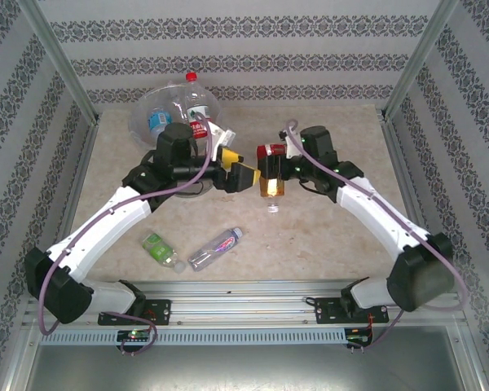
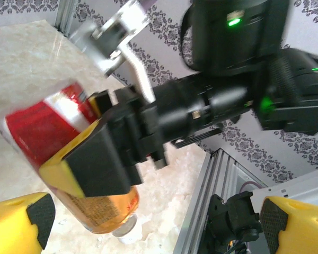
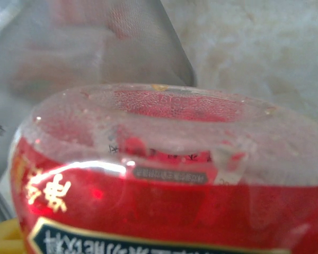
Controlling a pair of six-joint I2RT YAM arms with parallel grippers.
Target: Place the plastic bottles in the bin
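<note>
A plastic bottle (image 1: 270, 181) with a red label and amber drink hangs well above the table, cap toward the front. My right gripper (image 1: 270, 167) is shut on its body. In the left wrist view a black-and-yellow finger (image 2: 95, 161) presses on this bottle (image 2: 37, 127). Its red label (image 3: 164, 201) sits close up in the right wrist view. My left gripper (image 1: 240, 175) stands open right beside it to the left, with nothing between its fingertips (image 2: 21, 222). The bin (image 1: 138, 122) at the back left holds bottles. Two more bottles, a green one (image 1: 160, 251) and a clear purple-labelled one (image 1: 216, 248), lie near the front.
Metal frame posts (image 1: 65, 65) and patterned walls close in the table on three sides. An aluminium rail (image 1: 244, 297) runs along the near edge by the arm bases. Both arms meet over the middle of the table (image 1: 342, 244).
</note>
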